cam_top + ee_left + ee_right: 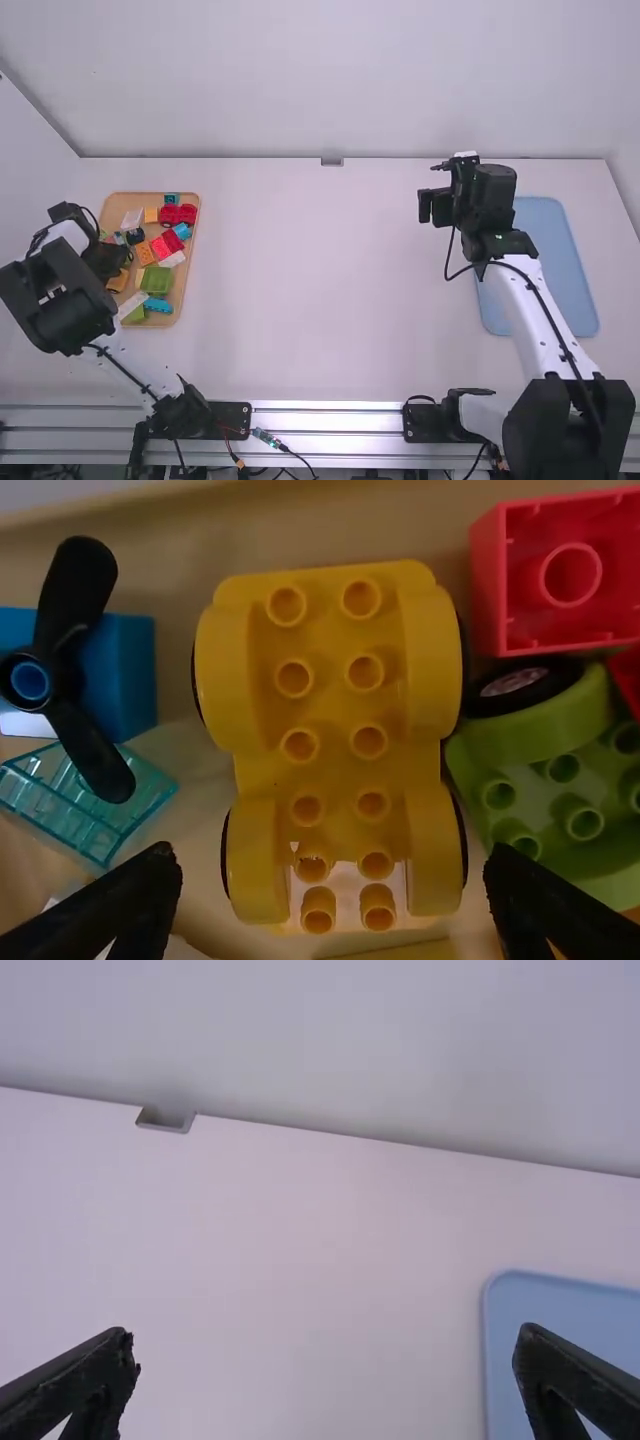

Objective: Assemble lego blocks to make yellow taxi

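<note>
The left gripper [118, 262] is over the left part of the tray [180, 284], which lies at the left of the table [310, 270]. Its fingers stand apart, one to each side of the near-view end of the yellow base [335, 710] in the left wrist view, with a gap beside each. The base lies in the tray, studs up, its longer part beyond the fingertips. Just beside it are a green piece [590, 790] with a black wheel [525, 685] and a red block [570, 580]. On its other side, a black propeller [75, 670] lies over a blue block [130, 675], near a clear teal piece [85, 795].

The right gripper [433, 206] is well apart from the tray, over the right part of the table. Its fingers are apart too, with the blue mat [560, 260] to its right.
</note>
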You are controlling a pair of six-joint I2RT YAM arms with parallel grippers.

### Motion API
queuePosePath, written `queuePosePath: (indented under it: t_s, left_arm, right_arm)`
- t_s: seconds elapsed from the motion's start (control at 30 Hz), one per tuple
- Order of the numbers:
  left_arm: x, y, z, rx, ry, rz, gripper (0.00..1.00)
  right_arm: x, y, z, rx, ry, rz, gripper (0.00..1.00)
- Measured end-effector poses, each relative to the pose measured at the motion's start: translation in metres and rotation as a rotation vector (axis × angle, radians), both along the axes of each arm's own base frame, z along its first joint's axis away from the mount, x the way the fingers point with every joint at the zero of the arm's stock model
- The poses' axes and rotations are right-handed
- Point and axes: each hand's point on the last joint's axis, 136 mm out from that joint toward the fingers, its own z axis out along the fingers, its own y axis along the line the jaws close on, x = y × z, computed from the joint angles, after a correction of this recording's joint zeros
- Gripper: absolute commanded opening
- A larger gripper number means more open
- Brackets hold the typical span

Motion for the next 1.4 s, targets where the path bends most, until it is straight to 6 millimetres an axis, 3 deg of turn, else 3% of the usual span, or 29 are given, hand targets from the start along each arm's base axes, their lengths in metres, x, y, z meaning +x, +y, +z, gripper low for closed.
queuePosePath:
  t_s: [0.4,0.77,1.0,1.27,1.33,1.37,1.4]
  left_arm:
    - [-0.007,-0.006,-0.023,-0.003,0.003,0.000,0.80]
    - [0.005,0.002,-0.021,0.031,-0.043,-0.036,0.72]
    - [0.006,0.002,-0.021,0.031,-0.043,-0.059,0.50]
    - [0.006,0.002,-0.020,0.033,-0.043,-0.053,0.42]
    - [0.004,0.000,-0.020,0.023,-0.035,-0.042,0.19]
    - [0.001,-0.002,-0.020,0.010,-0.023,-0.038,0.03]
    - [0.000,-0.003,-0.020,0.003,-0.017,-0.035,0.02]
  right_arm:
    - [0.000,0.000,0.000,0.002,0.000,-0.003,0.99]
    - [0.000,0.000,0.000,-0.001,0.000,0.000,0.99]
    - [0.000,0.000,0.000,0.002,0.000,-0.002,0.99]
    - [0.000,0.000,0.000,0.000,-0.001,0.000,0.99]
    - [0.000,0.000,0.000,0.000,0.000,0.000,0.99]
    - [0.000,0.000,0.000,0.002,0.000,-0.003,0.99]
    - [0.000,0.000,0.000,0.001,-0.001,-0.001,0.99]
